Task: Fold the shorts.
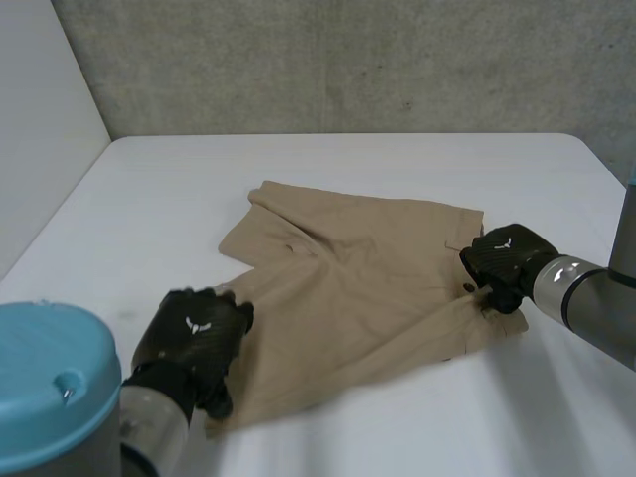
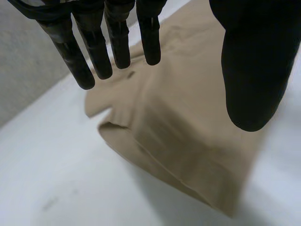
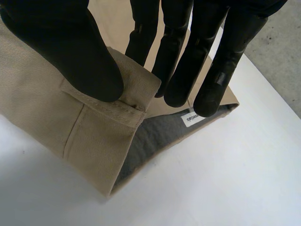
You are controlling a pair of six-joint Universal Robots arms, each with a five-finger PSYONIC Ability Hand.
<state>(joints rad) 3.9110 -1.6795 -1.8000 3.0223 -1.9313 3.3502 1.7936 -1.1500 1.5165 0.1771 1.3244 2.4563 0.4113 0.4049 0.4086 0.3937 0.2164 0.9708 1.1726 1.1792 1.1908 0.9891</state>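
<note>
Plain tan shorts [image 1: 358, 288], grey lining [image 3: 150, 136] inside, label [image 3: 190, 118] seemingly white, white table [image 1: 179, 199], black left hand [image 1: 194, 338], black right hand [image 1: 502, 263]

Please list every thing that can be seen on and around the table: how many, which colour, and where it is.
shorts: one, tan, lying in the middle of the table.
label: one, white, on the grey lining inside the waistband, by the right hand's fingertips.
table: one, white, under the shorts.
wall: one, grey concrete, behind the table.
left arm: one, grey with a light-blue cap, at the near left.
right arm: one, grey, coming in from the right.
left hand: one, black, open, over the shorts' near left edge.
right hand: one, black, pinching the waistband between thumb and fingers at the shorts' right edge.
</note>
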